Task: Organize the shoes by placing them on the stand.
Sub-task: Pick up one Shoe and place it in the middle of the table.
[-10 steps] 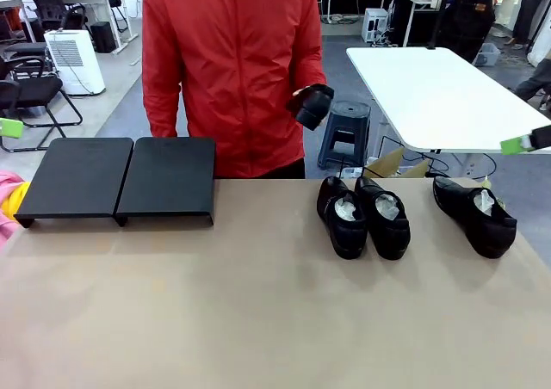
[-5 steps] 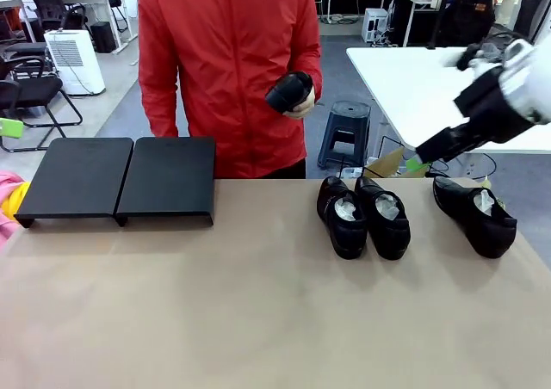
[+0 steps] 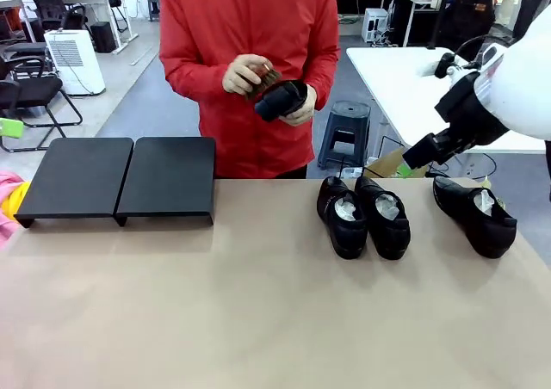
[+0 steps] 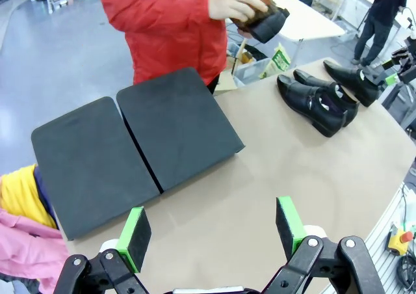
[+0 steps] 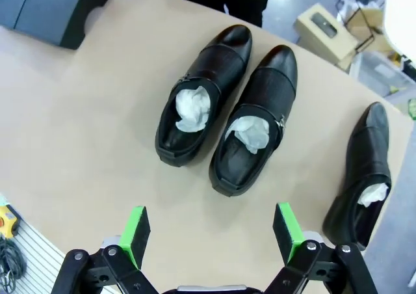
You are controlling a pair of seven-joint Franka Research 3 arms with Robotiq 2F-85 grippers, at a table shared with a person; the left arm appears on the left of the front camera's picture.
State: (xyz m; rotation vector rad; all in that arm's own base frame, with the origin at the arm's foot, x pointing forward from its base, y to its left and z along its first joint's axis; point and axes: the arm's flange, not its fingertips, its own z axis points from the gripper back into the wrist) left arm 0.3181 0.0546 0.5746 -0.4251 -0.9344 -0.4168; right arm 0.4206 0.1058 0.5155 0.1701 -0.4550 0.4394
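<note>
**Right arm is coming in over the shoes while the stand is waiting bare**

On the table [image 3: 258, 320], the stand [image 3: 120, 178] is sitting at the far left and is carrying no shoe yet. Three shoes are lying at the right: a pair [image 3: 362, 217] side by side, and a single shoe [image 3: 473, 215] apart from it, nearer the right edge. A fourth shoe [image 3: 280, 101] is being held up by the person's hands [image 3: 237, 75], together with a small brown thing [image 3: 265, 73], probably a brush. The right hand [image 5: 211, 232] is hanging above the pair, fingers fully spread and holding nothing. The left hand [image 4: 212, 232] is hovering near the stand, equally wide and empty.

You are, I judge, at the first step: approaching a shoe. Next you are needing to lower the right hand across one shoe of the pair without pushing its neighbour.

Compared with one second ago, the right arm [image 3: 508, 88] is now reaching in, where only a green pad was showing at the edge. The person is now using both hands on the shoe instead of one.
</note>
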